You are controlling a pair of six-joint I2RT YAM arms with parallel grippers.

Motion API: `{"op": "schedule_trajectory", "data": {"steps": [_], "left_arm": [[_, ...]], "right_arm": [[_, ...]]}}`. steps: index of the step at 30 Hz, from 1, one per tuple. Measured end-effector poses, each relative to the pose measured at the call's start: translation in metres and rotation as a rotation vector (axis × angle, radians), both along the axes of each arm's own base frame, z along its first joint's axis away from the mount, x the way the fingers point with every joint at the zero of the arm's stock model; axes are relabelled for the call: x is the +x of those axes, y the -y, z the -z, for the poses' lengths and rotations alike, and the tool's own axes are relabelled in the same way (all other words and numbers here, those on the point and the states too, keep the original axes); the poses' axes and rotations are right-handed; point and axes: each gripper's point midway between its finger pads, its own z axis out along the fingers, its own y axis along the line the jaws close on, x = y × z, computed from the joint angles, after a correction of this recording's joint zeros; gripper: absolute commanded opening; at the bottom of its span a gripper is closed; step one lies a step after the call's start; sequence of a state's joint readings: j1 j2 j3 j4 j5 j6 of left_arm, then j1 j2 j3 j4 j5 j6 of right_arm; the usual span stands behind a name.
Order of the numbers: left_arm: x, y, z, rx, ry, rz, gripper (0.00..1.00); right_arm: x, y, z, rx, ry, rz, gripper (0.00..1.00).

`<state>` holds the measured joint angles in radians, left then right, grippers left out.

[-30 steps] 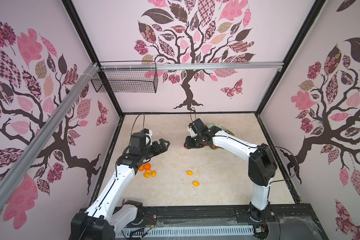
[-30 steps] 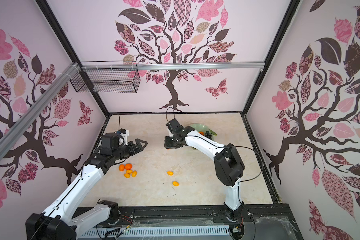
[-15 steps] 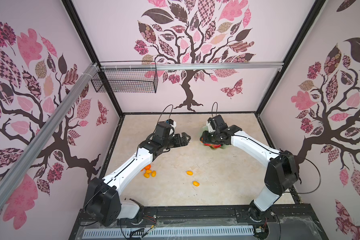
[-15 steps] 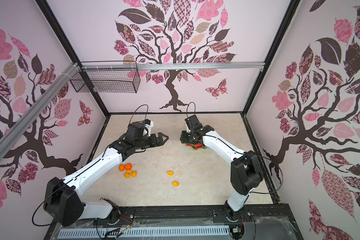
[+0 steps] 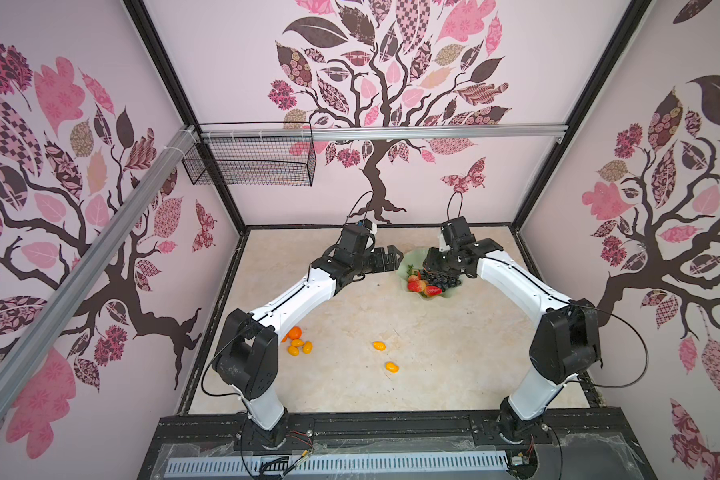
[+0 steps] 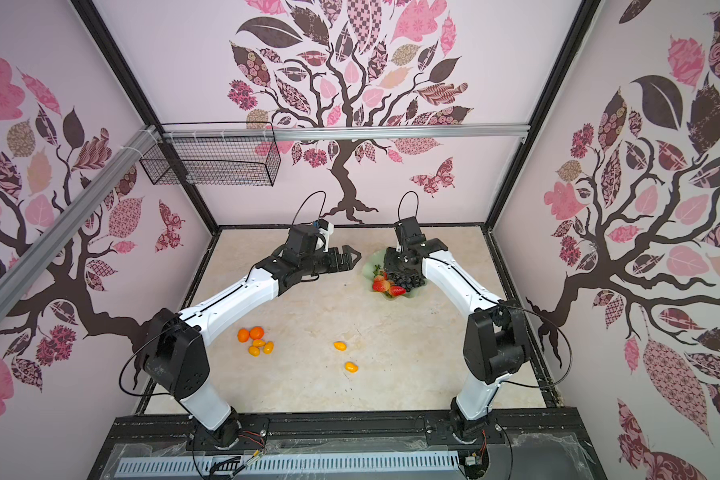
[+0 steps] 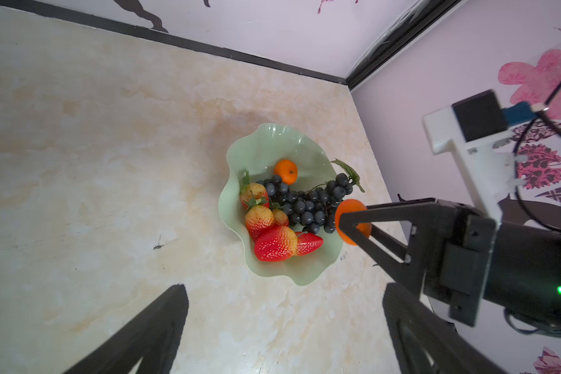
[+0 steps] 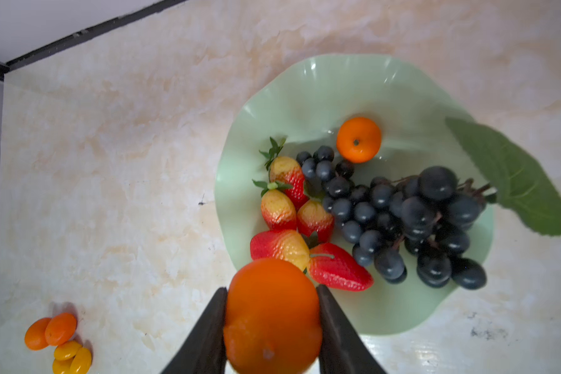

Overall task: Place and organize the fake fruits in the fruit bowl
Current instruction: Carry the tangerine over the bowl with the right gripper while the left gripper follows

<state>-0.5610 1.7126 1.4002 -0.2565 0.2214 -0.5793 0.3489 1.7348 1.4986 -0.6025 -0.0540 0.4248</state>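
Marbled beige tabletop [image 5: 433,374] floors a booth papered with pink tree patterns. Nearest the robot's base, on the near side of the fruit bowl [image 7: 263,142] and well apart from it, lie the loose fruits: two small ovals [image 5: 379,345] on their own, and, off toward the left arm, a cluster [image 6: 256,340] of two oranges and three ovals.

Further back, the bowl holds strawberries [image 8: 279,210], a dark grape bunch [image 8: 418,220] whose leaf [image 8: 515,181] hangs past the rim, and a lone orange [image 8: 358,140] on the bare part beside the grapes. The right gripper [image 8: 271,298] hangs over the bowl, clamped on the held orange [image 7: 350,207]. The left gripper [image 5: 391,258] stands just beside the bowl on the left arm's side, fingers spread wide with nothing between them. Beyond the bowl, a black wire basket [image 5: 250,164] hangs on the far wall.

The step in hand looks like delivery of this orange. The next move calls for setting it down on bare mint surface, probably next to the lone orange, so that it does not roll off the grapes, then letting go. Seven loose fruits would then be left to fetch.

In both top views the right gripper covers the far part of the bowl and hides the held orange. How high the orange hangs above the bowl cannot be told. No pear shows anywhere.
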Motion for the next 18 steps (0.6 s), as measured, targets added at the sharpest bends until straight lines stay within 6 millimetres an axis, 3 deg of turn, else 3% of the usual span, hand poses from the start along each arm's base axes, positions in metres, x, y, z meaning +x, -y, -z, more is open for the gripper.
{"op": "schedule_trajectory", "data": {"steps": [5,14,18], "left_arm": [[0.013,-0.001,0.005,-0.044,-0.017,-0.044,0.98],[0.045,-0.03,0.015,-0.207,-0.075,-0.2,0.98],[0.05,-0.031,0.014,-0.234,-0.08,-0.209,0.98]], "right_arm": [[0.022,-0.002,0.011,-0.045,-0.004,0.003,0.36],[0.061,-0.001,0.041,-0.132,-0.035,0.024,0.35],[0.074,0.005,0.053,-0.168,-0.048,0.045,0.35]]}}
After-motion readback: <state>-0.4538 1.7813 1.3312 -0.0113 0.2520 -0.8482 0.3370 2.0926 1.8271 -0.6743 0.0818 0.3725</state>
